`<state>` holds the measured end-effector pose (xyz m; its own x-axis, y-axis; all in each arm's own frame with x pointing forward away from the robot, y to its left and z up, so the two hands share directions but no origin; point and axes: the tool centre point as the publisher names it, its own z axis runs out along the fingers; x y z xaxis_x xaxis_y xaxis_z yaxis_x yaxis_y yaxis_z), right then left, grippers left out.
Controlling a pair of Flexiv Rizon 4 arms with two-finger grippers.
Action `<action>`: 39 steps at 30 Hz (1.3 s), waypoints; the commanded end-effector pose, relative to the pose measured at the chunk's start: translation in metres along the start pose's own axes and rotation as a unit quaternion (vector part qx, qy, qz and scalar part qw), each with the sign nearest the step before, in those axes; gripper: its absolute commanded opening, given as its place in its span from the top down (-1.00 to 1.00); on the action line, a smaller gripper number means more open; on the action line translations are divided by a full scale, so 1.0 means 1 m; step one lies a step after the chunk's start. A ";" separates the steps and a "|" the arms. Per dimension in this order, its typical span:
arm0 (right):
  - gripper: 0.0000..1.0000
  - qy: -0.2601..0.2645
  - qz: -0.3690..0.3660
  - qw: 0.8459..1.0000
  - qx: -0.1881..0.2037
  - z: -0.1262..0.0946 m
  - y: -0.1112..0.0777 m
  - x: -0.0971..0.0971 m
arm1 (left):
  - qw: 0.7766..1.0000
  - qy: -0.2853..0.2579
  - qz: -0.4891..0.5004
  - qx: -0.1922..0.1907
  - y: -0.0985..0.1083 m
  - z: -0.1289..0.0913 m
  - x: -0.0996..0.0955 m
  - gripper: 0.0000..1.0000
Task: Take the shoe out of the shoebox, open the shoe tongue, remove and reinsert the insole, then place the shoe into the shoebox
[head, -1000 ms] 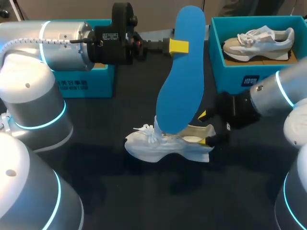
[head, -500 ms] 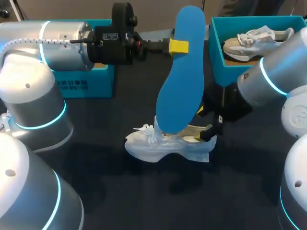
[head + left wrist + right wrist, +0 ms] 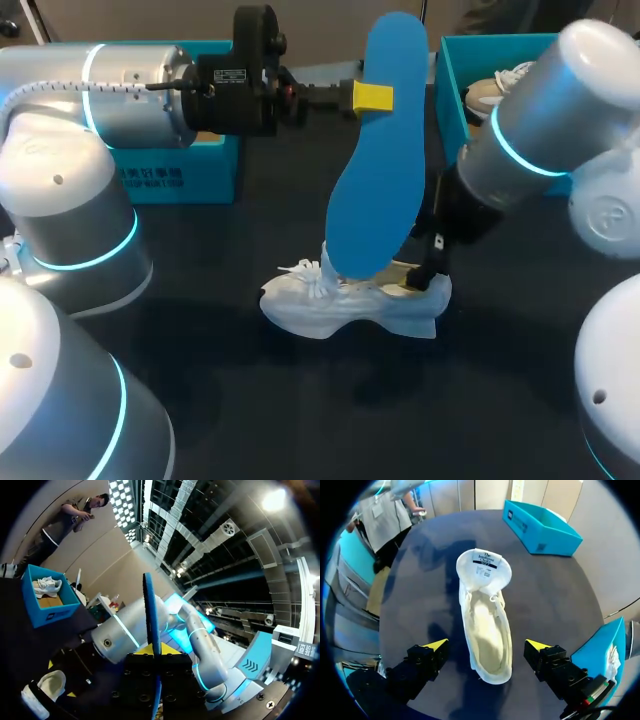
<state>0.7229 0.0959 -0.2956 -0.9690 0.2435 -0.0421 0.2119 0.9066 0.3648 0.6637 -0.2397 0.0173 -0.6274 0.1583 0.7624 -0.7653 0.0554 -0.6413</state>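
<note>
**A:** Entry one, the shoe (image 3: 345, 305): where is it listed?

**B:** It is logged at lower centre of the head view, upright on the counter (image 3: 250, 400), outside both boxes. In the right wrist view its cavity is shown bare.

**A:** The insole (image 3: 378, 150)?

**B:** Blue, held steeply on end at upper centre. It is clamped by the left pincer (image 3: 372, 97), and its lower end is seen just right of the laces.

**A:** The right pincer (image 3: 486, 645)?

**B:** Spread wide. A finger is set at either side of the heel end, and no contact is seen.

**A:** Surroundings?

**B:** One shoebox (image 3: 455, 90) at upper right with a second shoe (image 3: 485, 92) inside; another box (image 3: 180, 175) at upper left.

**A:** Hazards?

**B:** The shoe is judged unsecured. If the insole is driven down at this angle, the tongue may be snagged, the insole buckled, or the shoe pushed over.
</note>
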 end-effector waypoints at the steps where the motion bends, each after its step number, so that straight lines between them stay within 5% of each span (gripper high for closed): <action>1: -1.00 0.001 0.000 0.996 0.088 0.002 0.005 -0.002 | 1.000 -0.001 0.000 0.000 0.001 -0.001 0.000 1.00; 32: -1.00 0.018 -0.005 0.997 0.078 0.005 0.003 -0.007 | 1.000 -0.001 0.000 0.000 0.001 -0.001 0.000 1.00; 39: -1.00 0.019 -0.009 0.997 0.081 0.019 0.010 -0.019 | 1.000 -0.001 0.000 0.000 0.001 -0.001 0.000 1.00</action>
<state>0.7375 0.0987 -0.3018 -0.9759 0.2177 -0.0175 0.2088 0.9535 0.2174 0.6637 -0.2397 0.0175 -0.6274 0.1576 0.7625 -0.7653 0.0558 -0.6412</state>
